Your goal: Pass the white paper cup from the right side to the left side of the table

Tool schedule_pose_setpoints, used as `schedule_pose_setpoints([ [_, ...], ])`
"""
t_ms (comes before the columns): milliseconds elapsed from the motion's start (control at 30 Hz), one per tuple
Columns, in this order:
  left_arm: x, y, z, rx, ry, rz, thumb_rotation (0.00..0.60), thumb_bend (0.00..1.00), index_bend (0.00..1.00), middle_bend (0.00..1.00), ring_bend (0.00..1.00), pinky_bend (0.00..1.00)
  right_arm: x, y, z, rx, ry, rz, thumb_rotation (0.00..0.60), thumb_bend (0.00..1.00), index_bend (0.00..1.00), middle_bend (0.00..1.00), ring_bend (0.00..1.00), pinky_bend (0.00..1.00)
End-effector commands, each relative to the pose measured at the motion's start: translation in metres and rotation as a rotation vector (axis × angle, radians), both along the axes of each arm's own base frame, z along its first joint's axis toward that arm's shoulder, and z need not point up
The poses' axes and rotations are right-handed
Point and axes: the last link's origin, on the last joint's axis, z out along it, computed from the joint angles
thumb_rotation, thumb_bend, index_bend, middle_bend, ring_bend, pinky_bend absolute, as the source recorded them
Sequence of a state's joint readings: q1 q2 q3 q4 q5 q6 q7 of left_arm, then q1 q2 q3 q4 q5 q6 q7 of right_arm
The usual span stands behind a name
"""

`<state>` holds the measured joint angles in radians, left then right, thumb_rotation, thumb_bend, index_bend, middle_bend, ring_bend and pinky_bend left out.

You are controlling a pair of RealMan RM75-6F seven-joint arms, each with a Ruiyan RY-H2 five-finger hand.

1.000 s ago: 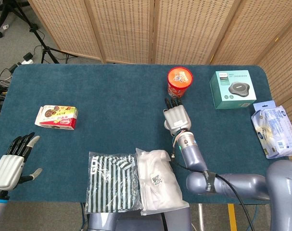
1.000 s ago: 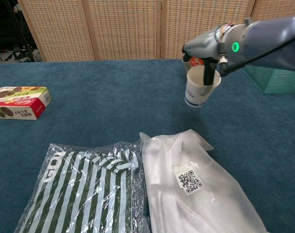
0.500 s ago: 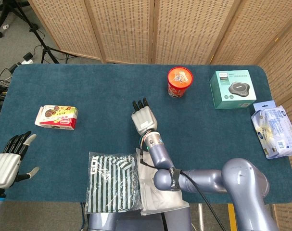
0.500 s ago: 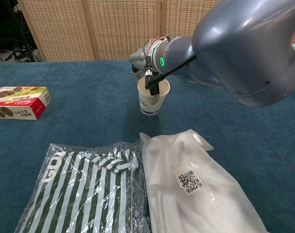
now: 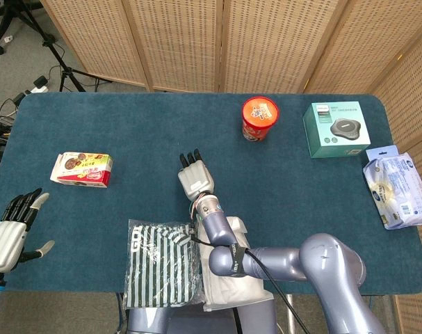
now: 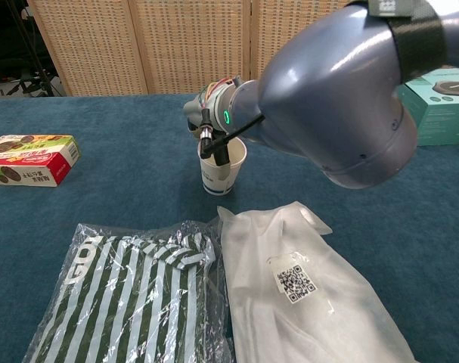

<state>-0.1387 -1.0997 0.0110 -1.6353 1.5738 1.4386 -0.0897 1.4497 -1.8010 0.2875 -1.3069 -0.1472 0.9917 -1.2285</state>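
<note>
The fingers (image 6: 214,144) of the right hand (image 5: 195,178) are clamped on the rim of the white paper cup (image 6: 221,166), the thumb reaching down outside the near wall and the rest hidden behind the wall. In the head view only the back of that hand shows, fingers pointing away from the robot, and the cup is covered by it. The cup stands upright near the middle of the bench (image 5: 127,132), its base at or just above the blue cloth; I cannot tell whether it touches. Just in front of it lie a white plastic bag (image 6: 297,280) and a striped bag (image 6: 131,287).

The left hand (image 5: 9,233) hangs over the near left edge of the bench with its fingers apart and nothing in them, well apart from the cup. A snack box (image 5: 83,169) sits between the two hands.

The cup looks empty, so it should be very light, and thin-walled enough to buckle if squeezed across the middle. The rolled rim is the stiff part, and the rim pinch suits it; a taker would do best wrapping gently round the upper wall. Being so light, it could tip if set down crooked.
</note>
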Motion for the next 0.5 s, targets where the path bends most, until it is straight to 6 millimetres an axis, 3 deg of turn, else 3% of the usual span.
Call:
schedule_pose_setpoints([
  [33,0.0001,-0.0003,-0.0008,-0.007,0.004,0.0,0.6,0.2,0.0,0.0,0.0,0.0,-0.0019,0.0006,0.0014,0.005,-0.002,-0.001,0.6,0.13,0.37,0.0,0.0,0.0],
  [100,0.0005,-0.0008,-0.0015,-0.014,0.003,0.001,0.6,0.2,0.0,0.0,0.0,0.0,-0.0037,0.0016,0.0021,0.019,-0.005,-0.01,0.6,0.08,0.25,0.0,0.0,0.0],
  [233,0.001,-0.0011,-0.0014,-0.018,0.0,0.001,0.6,0.2,0.0,0.0,0.0,0.0,-0.0052,0.0018,0.0038,0.028,-0.013,-0.023,0.6,0.03,0.1,0.0,0.0,0.0],
  [500,-0.0003,0.0001,0.0004,-0.006,0.002,0.005,0.6,0.2,0.0,0.0,0.0,0.0,-0.0076,0.0008,0.008,0.011,-0.017,-0.02,0.6,0.0,0.0,0.0,0.0,0.0],
])
